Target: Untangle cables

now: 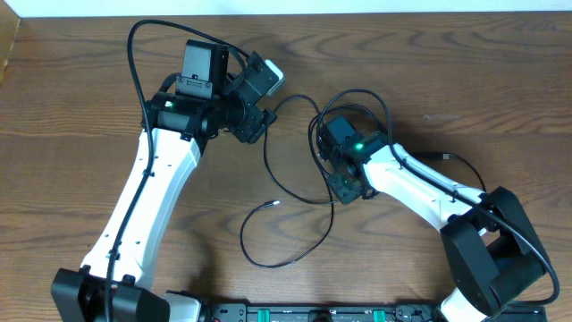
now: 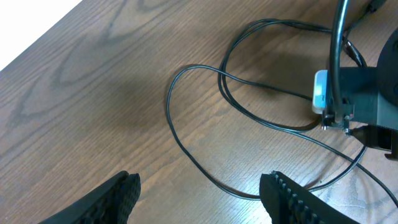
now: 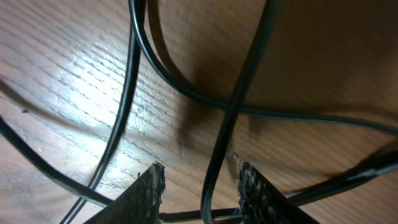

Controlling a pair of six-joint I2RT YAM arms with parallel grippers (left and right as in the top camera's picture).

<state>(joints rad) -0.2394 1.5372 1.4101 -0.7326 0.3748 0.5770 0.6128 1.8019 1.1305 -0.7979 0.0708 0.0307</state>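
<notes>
The table is dark brown wood, its grain running across, with a white arm reaching in from each near corner. The right gripper is down near the middle of it, right in the thick of the cables. These thin black cords loop beneath it, fan out towards the left arm's side, and swing round in a wide curve on its near side, ending in a small plug. Up close, the right gripper has its jaws drawn narrow but apart, one strand running between them, not visibly clamped. Beyond it, towards the far left, the left gripper hangs over the bare wood, jaws spread wide and empty.
</notes>
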